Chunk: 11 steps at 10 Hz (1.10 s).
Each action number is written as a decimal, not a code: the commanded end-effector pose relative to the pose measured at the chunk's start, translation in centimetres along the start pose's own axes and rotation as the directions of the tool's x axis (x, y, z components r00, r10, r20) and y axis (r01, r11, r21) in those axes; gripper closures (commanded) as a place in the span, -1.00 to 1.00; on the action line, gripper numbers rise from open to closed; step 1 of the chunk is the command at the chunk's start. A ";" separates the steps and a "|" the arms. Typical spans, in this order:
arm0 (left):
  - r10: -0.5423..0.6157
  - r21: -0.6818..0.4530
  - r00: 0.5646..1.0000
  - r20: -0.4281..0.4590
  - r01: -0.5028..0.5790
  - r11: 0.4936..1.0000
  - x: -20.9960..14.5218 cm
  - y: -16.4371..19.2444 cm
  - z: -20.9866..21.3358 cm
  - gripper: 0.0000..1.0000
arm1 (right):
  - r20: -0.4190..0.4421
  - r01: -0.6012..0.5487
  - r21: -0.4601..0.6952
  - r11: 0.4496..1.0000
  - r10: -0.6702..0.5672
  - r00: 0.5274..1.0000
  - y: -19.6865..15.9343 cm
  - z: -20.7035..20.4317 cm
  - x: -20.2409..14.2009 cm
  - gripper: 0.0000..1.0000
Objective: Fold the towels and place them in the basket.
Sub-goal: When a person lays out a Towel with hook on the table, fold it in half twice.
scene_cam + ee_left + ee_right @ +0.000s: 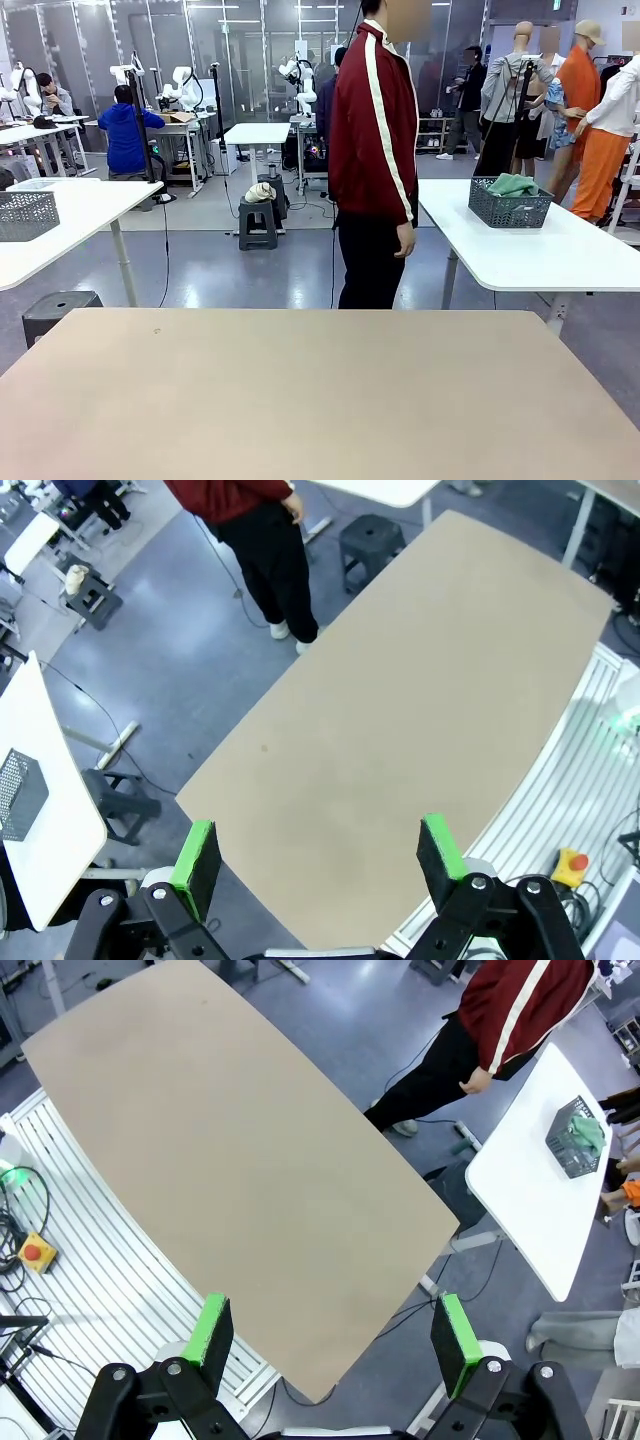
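Note:
A dark grey lattice basket (510, 208) stands on a white side table (560, 255) at the far right, beyond my own table. A mint green towel (513, 184) lies bunched inside it. The right wrist view has the same basket (572, 1142) and towel (585, 1132) at its right edge. My left gripper (315, 832) hangs open high above the bare tan table (400, 700), nothing between its green pads. Over the table's other end, my right gripper (333, 1310) is open too and holds nothing.
A person in a dark red jacket (375, 140) stands at the far edge of the tan table (320, 400), side-on, hands down. Another grey basket (25, 215) sits on a white table at the left. A black stool (55, 308) stands by the far left corner.

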<state>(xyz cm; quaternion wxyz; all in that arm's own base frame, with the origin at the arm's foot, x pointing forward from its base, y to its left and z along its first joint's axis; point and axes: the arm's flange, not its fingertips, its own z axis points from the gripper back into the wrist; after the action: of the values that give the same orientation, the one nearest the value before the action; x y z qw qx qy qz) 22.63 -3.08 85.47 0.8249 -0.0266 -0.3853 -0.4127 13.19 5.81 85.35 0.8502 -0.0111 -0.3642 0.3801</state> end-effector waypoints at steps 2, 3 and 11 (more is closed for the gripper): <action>-0.022 -0.009 0.999 -0.029 0.022 1.000 0.9 -0.9 0.4 -1.00 | -0.018 -0.006 0.027 1.000 0.006 1.000 -0.4 0.6 0.7 -1.00; -0.021 -0.015 0.999 -0.032 0.021 1.000 1.0 -1.0 0.5 -1.00 | -0.019 -0.003 0.030 1.000 0.004 1.000 -0.5 0.5 0.8 -1.00; -0.032 -0.038 0.999 -0.030 0.031 0.999 0.9 -1.7 0.3 -1.00 | -0.013 0.001 0.010 1.000 -0.001 1.000 -0.4 -0.2 0.7 -1.00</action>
<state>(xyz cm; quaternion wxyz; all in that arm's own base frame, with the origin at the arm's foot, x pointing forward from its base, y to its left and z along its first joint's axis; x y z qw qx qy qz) 21.81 -4.85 85.83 0.8241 -0.0297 -0.3617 -0.4350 14.10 6.12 85.69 0.8538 -0.0088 -0.3547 0.3810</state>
